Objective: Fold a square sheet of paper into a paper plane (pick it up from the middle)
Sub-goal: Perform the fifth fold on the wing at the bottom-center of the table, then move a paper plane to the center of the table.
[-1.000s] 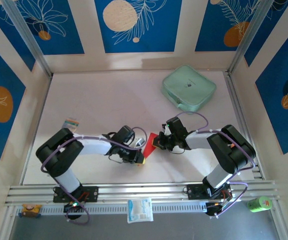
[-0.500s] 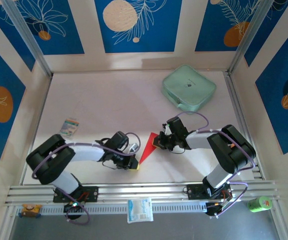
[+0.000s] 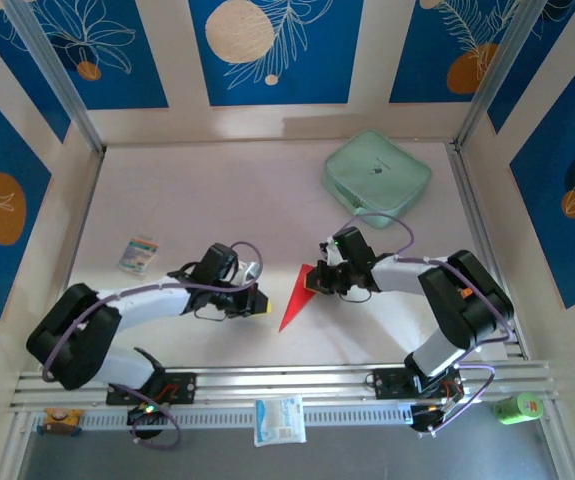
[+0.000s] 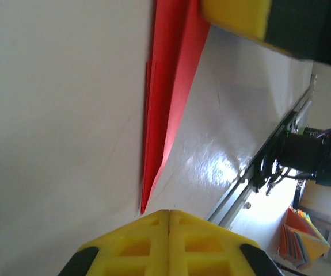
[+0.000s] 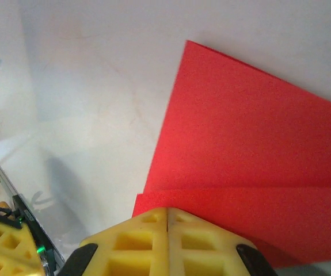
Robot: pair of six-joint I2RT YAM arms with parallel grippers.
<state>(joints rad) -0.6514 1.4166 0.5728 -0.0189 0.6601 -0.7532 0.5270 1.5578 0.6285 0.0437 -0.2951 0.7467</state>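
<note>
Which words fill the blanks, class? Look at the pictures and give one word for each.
1. The folded paper plane is ___ in colour.
2. Its sharp tip points toward the ___ edge of the table, where the arm bases are.
3. The plane's wide end is touched by the ___ arm's gripper.
4. The zip case at the far right of the table is mint-___.

Missing words: red; near; right; green

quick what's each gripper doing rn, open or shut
left gripper: closed, holding nothing.
right gripper: closed, tips on the paper plane; actual grip cannot be told.
</note>
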